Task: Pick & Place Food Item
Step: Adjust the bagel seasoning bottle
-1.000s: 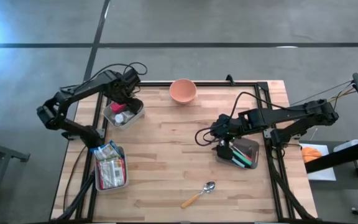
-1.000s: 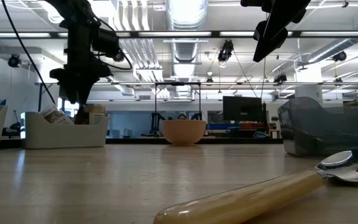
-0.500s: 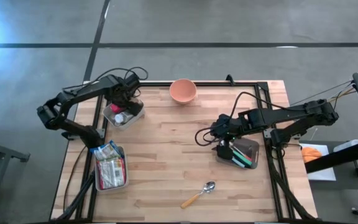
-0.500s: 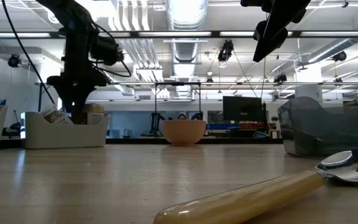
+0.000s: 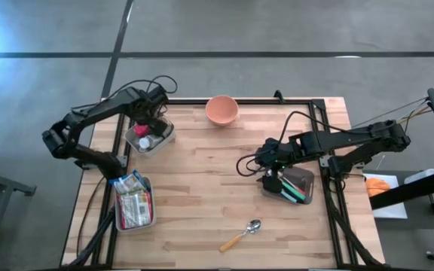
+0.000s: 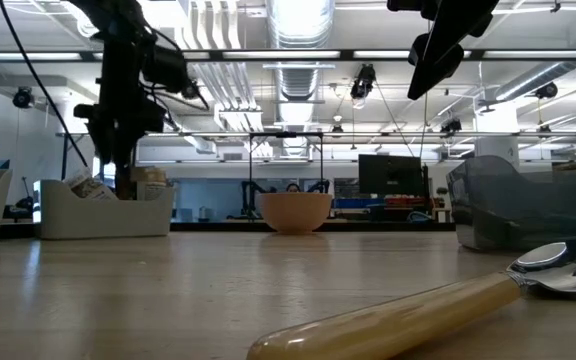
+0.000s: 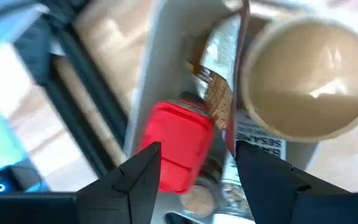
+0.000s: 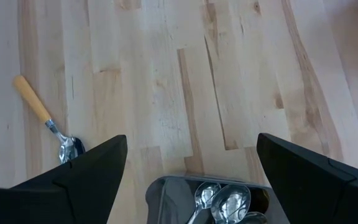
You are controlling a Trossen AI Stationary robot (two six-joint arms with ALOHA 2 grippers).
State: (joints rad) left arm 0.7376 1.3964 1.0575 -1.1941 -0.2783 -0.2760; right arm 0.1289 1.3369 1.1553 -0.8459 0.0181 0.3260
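Observation:
A grey bin (image 5: 164, 138) at the table's far left holds food items: a red-capped jar (image 7: 178, 144), a brown-and-white packet (image 7: 219, 68) and a tan round lid (image 7: 309, 78). My left gripper (image 7: 197, 149) hangs half open just above this bin (image 6: 103, 210), pointing steeply down, its fingers standing either side of the red cap without touching it. My right gripper (image 8: 191, 140) is open and hovers above a dark utensil bin (image 5: 298, 188) at the table's right. A salmon bowl (image 5: 221, 110) stands at the far edge.
A second grey bin of packets (image 5: 132, 202) sits at the near left. A wooden-handled spoon (image 5: 241, 235) lies on the table toward the near edge. Bare wood lies between the bins. Black frame rails (image 5: 119, 143) run beside the table's edges.
My left gripper has turned a little at the wrist while staying over the far-left bin, its fingers still apart.

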